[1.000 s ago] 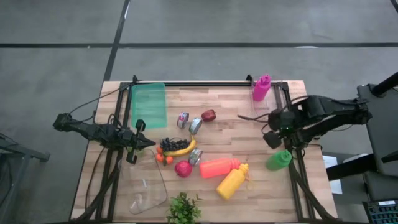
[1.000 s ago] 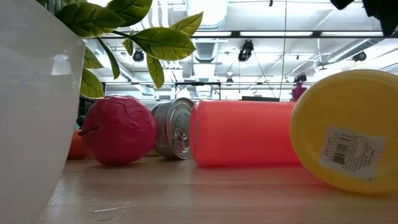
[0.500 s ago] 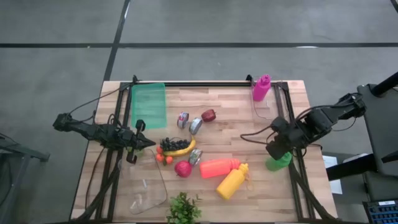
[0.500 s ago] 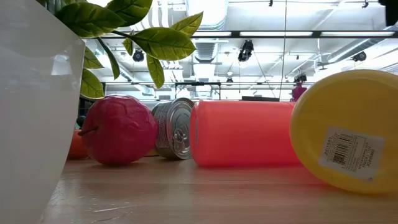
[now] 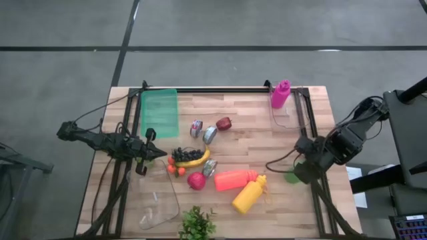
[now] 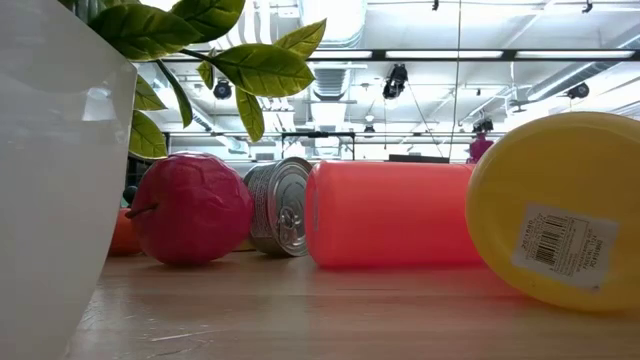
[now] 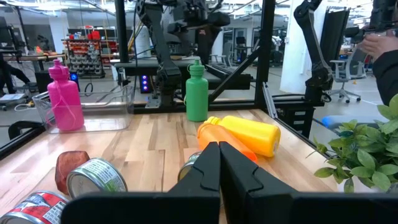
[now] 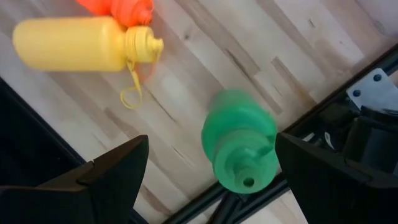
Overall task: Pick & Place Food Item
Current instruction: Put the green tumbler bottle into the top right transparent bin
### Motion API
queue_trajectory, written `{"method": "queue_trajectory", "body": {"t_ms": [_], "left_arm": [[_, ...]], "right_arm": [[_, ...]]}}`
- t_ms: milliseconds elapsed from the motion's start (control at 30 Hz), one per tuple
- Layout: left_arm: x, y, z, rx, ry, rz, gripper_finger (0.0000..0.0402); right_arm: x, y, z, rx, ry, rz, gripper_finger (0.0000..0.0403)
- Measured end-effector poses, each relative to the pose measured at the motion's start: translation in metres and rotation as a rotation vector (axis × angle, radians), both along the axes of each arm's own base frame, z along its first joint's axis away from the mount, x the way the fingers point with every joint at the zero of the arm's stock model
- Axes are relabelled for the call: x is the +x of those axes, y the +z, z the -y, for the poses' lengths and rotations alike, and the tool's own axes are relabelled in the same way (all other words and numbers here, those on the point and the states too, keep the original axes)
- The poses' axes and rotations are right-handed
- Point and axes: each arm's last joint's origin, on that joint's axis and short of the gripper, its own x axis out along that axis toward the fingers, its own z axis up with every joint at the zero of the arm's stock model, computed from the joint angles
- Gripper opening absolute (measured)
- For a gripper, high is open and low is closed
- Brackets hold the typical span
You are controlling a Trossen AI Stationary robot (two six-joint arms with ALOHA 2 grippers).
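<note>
Food lies mid-table: a banana (image 5: 193,161) with grapes (image 5: 185,154), small oranges (image 5: 175,169), a red pomegranate (image 5: 196,180) and a dark red apple (image 5: 224,123). My left gripper (image 5: 163,155) is shut and level at the table's left, just left of the grapes, holding nothing. My right gripper (image 5: 303,170) points down at the table's right edge. It hangs open above an upright green bottle (image 8: 239,146), one finger on each side of the bottle, and well clear of it. In the high view the gripper hides most of that bottle (image 5: 291,177).
An orange bottle (image 5: 235,179) and a yellow bottle (image 5: 249,195) lie near mid-table. Tin cans (image 5: 209,135) lie near the fruit. A pink bottle (image 5: 280,94) stands far right, a green tray (image 5: 159,112) far left. A potted plant (image 5: 196,223) stands at the near edge beside a clear container (image 5: 157,200).
My right gripper has swung toward the table's near edge along the right side, rolling a little at the wrist. It now hangs over the green bottle, which showed in full a second ago. It has stayed open. The bottle has not moved.
</note>
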Motion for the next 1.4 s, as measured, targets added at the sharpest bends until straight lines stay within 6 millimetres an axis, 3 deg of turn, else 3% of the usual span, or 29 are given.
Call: {"method": "queue_trajectory", "body": {"t_ms": [233,533,900,1400], "left_arm": [[0.000,0.000,0.000,0.000,0.000,-0.001,0.0000],[0.000,0.000,0.000,0.000,0.000,0.000,0.0000],[0.000,0.000,0.000,0.000,0.000,0.000,0.0000],[0.000,0.000,0.000,0.000,0.000,0.000,0.0000]], "right_arm": [[-0.007,-0.001,0.000,0.004,-0.001,0.008,0.0348],[-0.013,-0.027,-0.001,0.034,0.021,-0.151,0.0348],[-0.018,-0.049,-0.001,-0.036,0.047,-0.206,0.0348],[-0.016,-0.050,-0.001,-0.075,0.042,-0.152,0.0348]]}}
